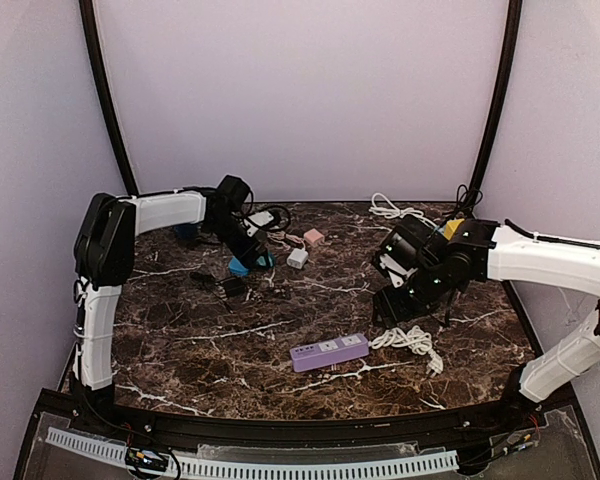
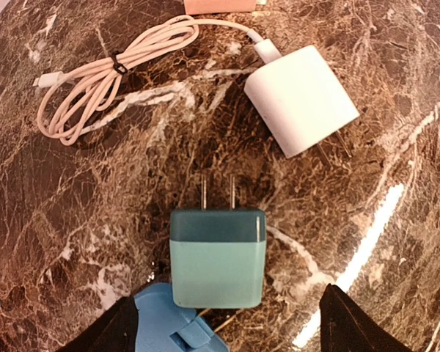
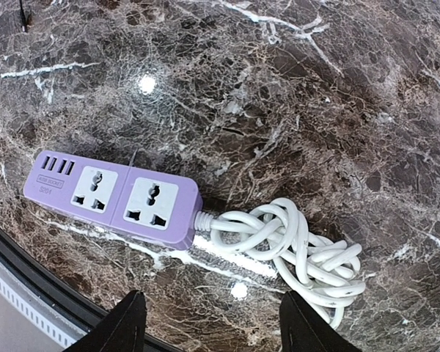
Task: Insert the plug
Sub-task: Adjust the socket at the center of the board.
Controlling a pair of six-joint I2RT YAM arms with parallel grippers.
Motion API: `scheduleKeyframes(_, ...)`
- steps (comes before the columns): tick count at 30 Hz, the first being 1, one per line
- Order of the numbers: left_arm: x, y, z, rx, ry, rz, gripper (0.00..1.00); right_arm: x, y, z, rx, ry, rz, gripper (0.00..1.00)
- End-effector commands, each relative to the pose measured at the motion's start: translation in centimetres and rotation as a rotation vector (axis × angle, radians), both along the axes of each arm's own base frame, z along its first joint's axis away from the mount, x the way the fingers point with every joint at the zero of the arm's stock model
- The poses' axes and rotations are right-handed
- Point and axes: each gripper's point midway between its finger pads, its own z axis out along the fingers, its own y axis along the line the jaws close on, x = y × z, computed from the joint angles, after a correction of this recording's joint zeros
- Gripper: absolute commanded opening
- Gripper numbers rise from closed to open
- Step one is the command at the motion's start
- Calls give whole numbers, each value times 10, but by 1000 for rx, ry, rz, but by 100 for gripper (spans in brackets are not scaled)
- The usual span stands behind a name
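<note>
A teal two-prong plug (image 2: 218,258) lies flat on the marble table, prongs pointing away, right beside a blue plug (image 2: 169,323). My left gripper (image 2: 224,334) is open, its fingers either side of the teal plug and above it, not touching; it also shows in the top view (image 1: 252,255). A purple power strip (image 3: 114,199) with two sockets and a bundled white cord (image 3: 293,246) lies near the front edge; it also shows in the top view (image 1: 328,351). My right gripper (image 3: 213,326) is open and empty above the strip's cord end.
A white charger (image 2: 301,99) with a coiled white cable (image 2: 103,77) lies just beyond the teal plug. A pink plug (image 1: 313,237), a small white plug (image 1: 297,258) and black adapters (image 1: 230,287) sit around the left gripper. More white cable (image 1: 395,211) lies at the back.
</note>
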Motion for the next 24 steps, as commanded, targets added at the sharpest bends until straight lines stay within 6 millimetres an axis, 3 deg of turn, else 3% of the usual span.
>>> scheduleKeyframes(1,17,-1,21,-22,-47,52,78,6,7,7,11,-25,8,62)
scheduleKeyframes(6,24,16,28,23,-58,81,78,4,5,2,4,-14,5,63)
scheduleKeyframes(9,45,40,52,8,-82,162,80,3,4,1,2,-12,3,63)
scheduleKeyframes(13,77,101,78,29,-125,312,97,3,3,0,-1,-14,0,63)
scheduleKeyframes(15,88,141,82,63,-135,382,98,3,3,-1,-1,-14,1,64)
scheduleKeyframes(18,88,171,74,177,-132,397,99,4,6,-2,0,-13,5,67)
scheduleKeyframes(24,95,200,56,317,-116,410,99,5,10,-5,-2,3,15,72)
